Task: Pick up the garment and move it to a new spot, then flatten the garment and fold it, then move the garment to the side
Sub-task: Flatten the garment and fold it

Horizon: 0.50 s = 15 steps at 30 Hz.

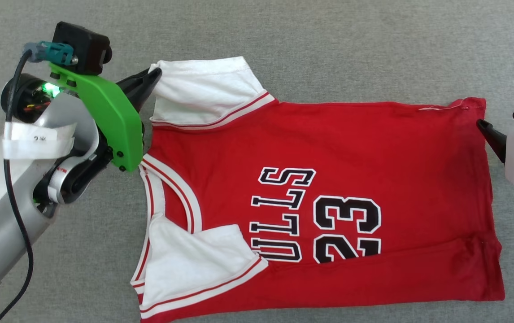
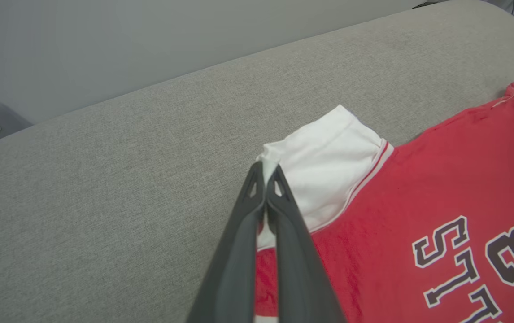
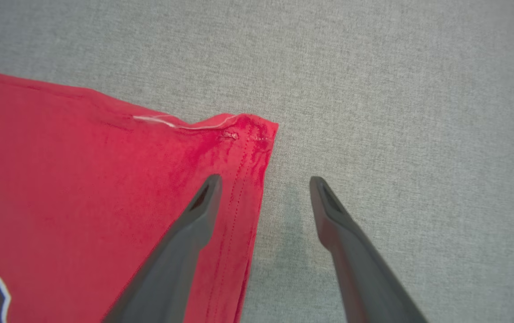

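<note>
The garment (image 1: 328, 148) is laid flat, front up, on the grey fabric surface (image 1: 328, 36), with its collar toward the robot's left and its hem toward the right. None of the surface's edges is caught in the head view. One rounded edge is seen in the left wrist view, against a pale wall (image 2: 149, 36), and the far white sleeve is spread toward that edge.

The near long side of the garment is folded over the body. The lower part of the "23" and the first letters of the word are hidden under that fold. The near sleeve is turned in over the chest, and the collar-end corner is cut off at the bottom of the head view.

The left gripper (image 2: 263, 168) is clamped on the outer corner of the far sleeve, and a sliver of white cloth is seen pinched between its tips. Much of its body is masked in the head view by a green bracket (image 1: 109, 116).

The right gripper (image 3: 266, 180) is spread wide at the far hem corner, one finger over the red cloth and the other over the bare surface. Nothing is held by it. The cloth is not touched by the finger over it. In the head view it is largely cut off at the right.
</note>
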Available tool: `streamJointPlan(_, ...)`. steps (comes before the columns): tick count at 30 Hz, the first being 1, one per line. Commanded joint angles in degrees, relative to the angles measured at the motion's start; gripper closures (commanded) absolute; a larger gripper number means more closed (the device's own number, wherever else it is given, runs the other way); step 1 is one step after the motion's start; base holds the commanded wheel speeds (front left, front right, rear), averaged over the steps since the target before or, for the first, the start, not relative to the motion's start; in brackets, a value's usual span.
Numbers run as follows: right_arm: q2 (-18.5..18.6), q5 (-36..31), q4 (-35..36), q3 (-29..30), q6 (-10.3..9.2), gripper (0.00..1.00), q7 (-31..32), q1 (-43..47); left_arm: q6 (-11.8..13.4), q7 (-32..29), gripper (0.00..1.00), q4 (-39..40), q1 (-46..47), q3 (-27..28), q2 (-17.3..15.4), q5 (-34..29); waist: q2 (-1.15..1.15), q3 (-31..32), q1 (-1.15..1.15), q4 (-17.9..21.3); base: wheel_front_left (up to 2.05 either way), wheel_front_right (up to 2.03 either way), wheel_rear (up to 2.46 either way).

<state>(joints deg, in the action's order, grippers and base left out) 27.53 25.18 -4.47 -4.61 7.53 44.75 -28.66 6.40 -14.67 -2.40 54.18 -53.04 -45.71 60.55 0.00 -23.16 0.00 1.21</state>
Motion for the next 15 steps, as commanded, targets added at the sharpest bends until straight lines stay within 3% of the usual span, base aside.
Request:
streamJointPlan(1, 0.24, -0.06, -1.48, -0.47, -0.04, 0.00, 1.02, -1.85, 1.38, 0.32, 1.00, 2.15, -1.53, 0.31, -1.07, -0.14, 0.00, -1.35, 0.00, -1.54, 0.00, 0.00, 0.00)
streamJointPlan(7, 1.51, -1.73, -6.89, -2.81, -0.04, 0.00, 2.47, -6.20, 4.58, 0.30, 1.00, 9.42, -3.25, 0.03, -2.17, -0.90, 0.00, -2.60, 0.00, -3.36, 0.00, 0.00, 0.00)
streamJointPlan(15, 2.28, -2.36, -12.72, -6.37, -0.04, 0.00, 2.06, -7.81, 5.80, 0.90, 1.00, 13.11, -4.10, -0.47, -1.94, -1.69, 0.00, -3.63, 0.00, -4.98, 0.00, 0.00, 0.00)
